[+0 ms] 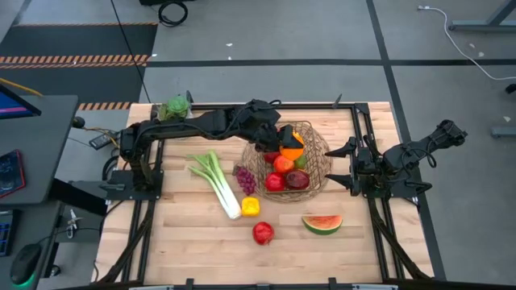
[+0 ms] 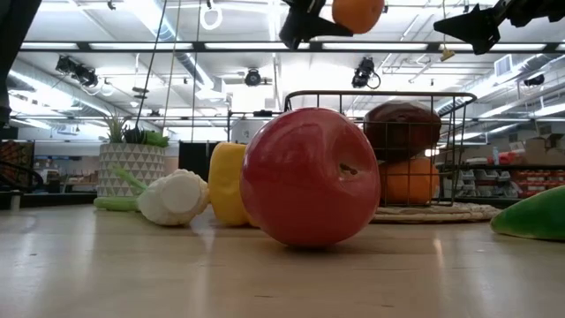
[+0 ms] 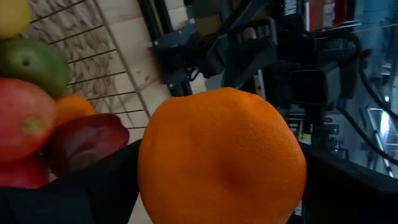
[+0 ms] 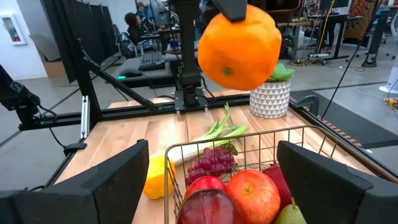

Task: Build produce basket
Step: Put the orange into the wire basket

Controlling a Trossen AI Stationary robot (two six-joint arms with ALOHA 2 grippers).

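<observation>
At the upper left of the high view a small white pot with a green plant (image 1: 175, 107) stands at the corner of the pale wooden table (image 1: 177, 242). Right of it lies a long green-and-white toy leek (image 1: 216, 182), then a bunch of purple toy grapes (image 1: 244, 178), a yellow toy pepper (image 1: 251, 207) and, lower, a loose red toy apple (image 1: 263, 233). At frame centre the left gripper (image 1: 289, 142) hangs above the rectangular wire basket on a round tan woven mat, its jaws clamped on a round orange toy fruit (image 1: 293, 146) held clear of the fruit below. Inside the basket lie red apples (image 1: 278, 180), a dark red fruit (image 1: 297, 179) and a green one (image 1: 301, 161). A red-and-green toy watermelon slice (image 1: 322, 223) sits lower right of the basket. At the right edge the right gripper (image 1: 345, 167) waits just beside the basket's rim, jaws apart.
</observation>
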